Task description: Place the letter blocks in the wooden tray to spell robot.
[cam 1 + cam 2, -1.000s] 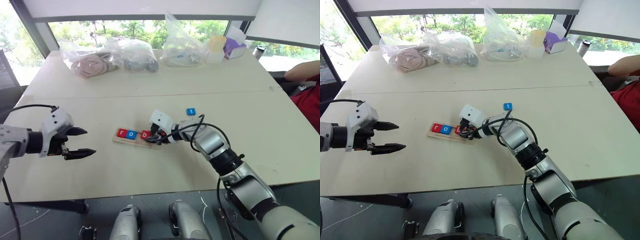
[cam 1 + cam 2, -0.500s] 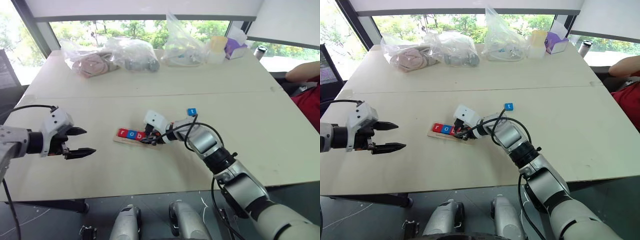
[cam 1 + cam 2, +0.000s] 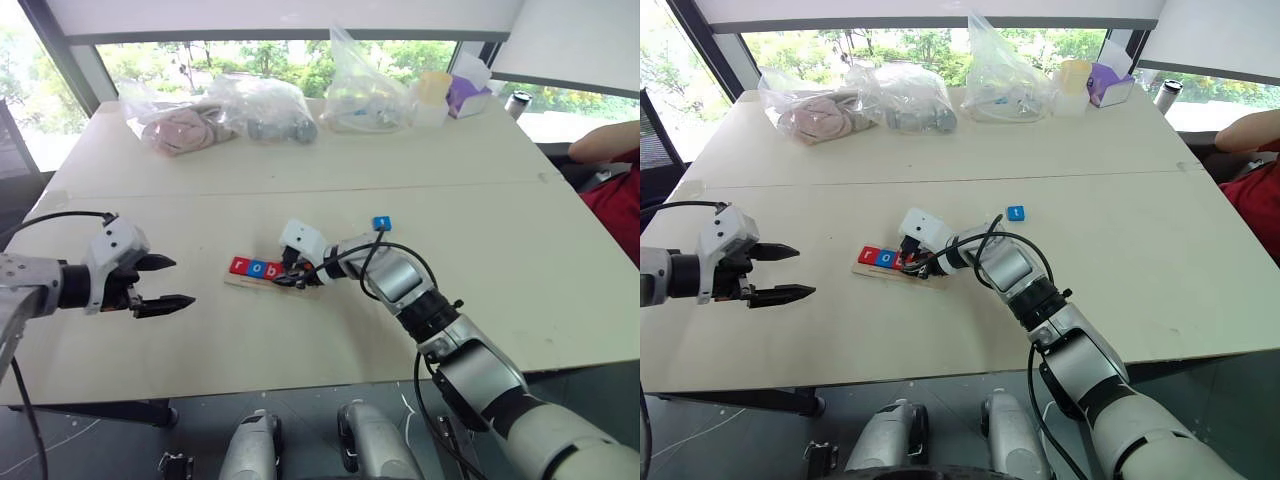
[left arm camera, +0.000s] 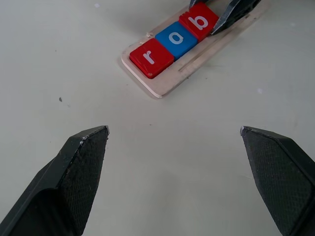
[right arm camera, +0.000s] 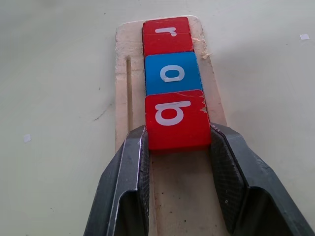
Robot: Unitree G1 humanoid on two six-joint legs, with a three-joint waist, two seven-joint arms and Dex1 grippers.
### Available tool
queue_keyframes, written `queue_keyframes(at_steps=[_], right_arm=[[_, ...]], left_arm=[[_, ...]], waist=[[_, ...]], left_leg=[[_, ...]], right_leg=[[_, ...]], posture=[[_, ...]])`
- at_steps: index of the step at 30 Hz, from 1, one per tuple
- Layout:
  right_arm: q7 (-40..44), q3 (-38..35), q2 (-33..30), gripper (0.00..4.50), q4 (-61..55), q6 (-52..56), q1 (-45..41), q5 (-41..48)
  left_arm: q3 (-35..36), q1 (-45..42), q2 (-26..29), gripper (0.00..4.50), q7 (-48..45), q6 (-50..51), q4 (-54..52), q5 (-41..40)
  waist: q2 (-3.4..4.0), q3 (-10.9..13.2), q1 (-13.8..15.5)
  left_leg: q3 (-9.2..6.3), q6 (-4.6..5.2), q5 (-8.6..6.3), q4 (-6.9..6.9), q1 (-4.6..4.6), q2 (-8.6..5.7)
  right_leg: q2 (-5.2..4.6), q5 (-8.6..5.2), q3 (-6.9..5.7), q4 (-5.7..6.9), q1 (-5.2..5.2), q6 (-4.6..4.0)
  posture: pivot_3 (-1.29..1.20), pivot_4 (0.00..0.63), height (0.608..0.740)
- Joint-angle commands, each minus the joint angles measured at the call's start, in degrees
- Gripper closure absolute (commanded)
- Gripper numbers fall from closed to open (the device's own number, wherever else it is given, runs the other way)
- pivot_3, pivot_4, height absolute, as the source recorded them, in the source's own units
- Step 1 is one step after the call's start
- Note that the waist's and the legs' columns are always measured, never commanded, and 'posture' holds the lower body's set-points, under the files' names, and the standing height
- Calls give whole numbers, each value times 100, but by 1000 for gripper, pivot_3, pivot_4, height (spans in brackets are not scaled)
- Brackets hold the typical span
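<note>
Letter blocks so far: red r [image 5: 166,30], blue o [image 5: 173,73] and red b [image 5: 176,118] sit in a row at one end of the wooden tray [image 4: 197,59], which lies on the table [image 3: 520,250] roughly in front of the robot, long axis running left to right. Right gripper [image 5: 177,147] is clamped on the b block, one finger on each side edge, pointing straight down the tray's length, so the block looks lined up with the slot and pressed against the o. Rest of the tray behind the b is bare. Blue t block [image 3: 381,224] is loose on the table, off beyond the tray's right end, well apart from it, and clearly closer to the right arm. Left gripper [image 3: 160,283] hovers off past the tray's left end with its fingers wide apart, holding nothing. Can't spot the second o anywhere, so it's probably hidden by the arm
</note>
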Motion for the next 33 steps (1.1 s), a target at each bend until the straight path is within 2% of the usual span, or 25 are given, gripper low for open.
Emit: queue_keyframes(at_steps=[1,5,6,12,16,20,23,28,33], right_arm=[[3,-32,60,2299,-29,-28,-70,-35],[-112,-250,93,384,-64,-36,-160,41],[-125,-366,118,26,-66,-41,-209,123],[-324,-889,208,26,-269,45,-405,371],[-536,-1312,15,26,-1204,423,-245,576],[-963,-1841,-216,26,-2484,987,286,827],[-1682,-2226,-372,26,-3612,1581,1448,714],[-2853,-2512,160,26,-4169,1589,2394,591],[-3852,-2591,708,26,-3613,1611,2368,358]], left_arm=[[135,-18,2,0,33,-9,-111,-12],[110,-42,-22,0,40,-25,-78,4],[94,-58,-30,0,40,-33,-59,13],[7,-203,-75,0,41,-67,15,40],[63,-364,-129,0,21,96,-94,-159],[165,-601,-223,0,62,411,-315,-483],[318,-834,-332,0,65,906,-717,-1096],[245,-1038,-370,0,126,1252,-1118,-1519],[-11,-1433,-503,0,255,1249,-943,-1417]], waist=[[0,0,0],[0,0,8],[0,0,9],[1,0,16],[1,1,27],[0,0,40],[-16,-10,53],[-5,-3,-48],[-5,-3,-120]], left_leg=[[0,0,0,0,0,0],[-1,0,0,0,0,0],[-1,0,0,0,0,0],[0,-1,0,0,-3,-3],[-3,-1,0,-6,-7,-3],[-9,-1,-1,-7,-12,-7],[-10,-1,-1,-7,-12,-9],[-1,-2,-1,-7,-6,-5],[-19,-9,5,-5,7,-1]], right_leg=[[0,0,0,0,0,0],[-1,0,0,0,0,0],[-2,0,0,0,0,-1],[-7,0,0,-3,0,0],[-9,0,-1,-3,-6,0],[-15,1,-6,-5,-3,1],[-17,1,-7,-10,1,2],[-6,0,5,-9,-1,2],[13,4,1,5,4,-6]], posture=[[0,150,740],[0,150,740],[0,150,740],[0,150,740],[0,150,740],[0,150,740],[0,150,740],[0,150,740],[0,150,740]])
